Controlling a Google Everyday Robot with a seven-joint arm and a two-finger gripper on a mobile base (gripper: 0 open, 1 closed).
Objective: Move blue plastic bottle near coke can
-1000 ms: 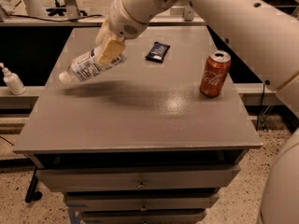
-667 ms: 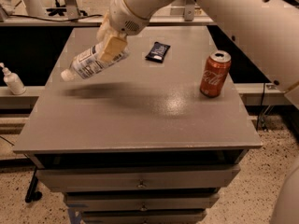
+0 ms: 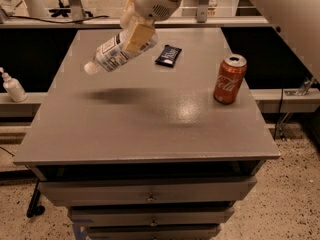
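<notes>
Gripper: your gripper (image 3: 134, 40) hangs over the back-left part of the table (image 3: 150, 129), up in the air, w/ the arm coming in from the top of the view.
Jaws: clamped across the body of the blue plastic bottle (image 3: 111, 55), near its base end; you see one tan finger (image 3: 139, 35) lying flat on the label.
Bottle: off the surface, tilted, white cap (image 3: 91, 68) pointing down & to the view's left; base end higher, under the gripper.
Shadow: dark patch (image 3: 120, 94) on the tabletop below the bottle, so there's a clear gap betw. bottle & table.
Coke can: coke can (image 3: 229, 79) upright near the right edge, silver top up, well apart from the bottle.
Packet: flat dark blue packet (image 3: 168, 55) lying toward the back, betw. bottle & can, touching neither.
Pump bottle: small white pump bottle (image 3: 12, 86) on a ledge off the table's left side.
Front: drawers (image 3: 150, 196) below the tabletop.
</notes>
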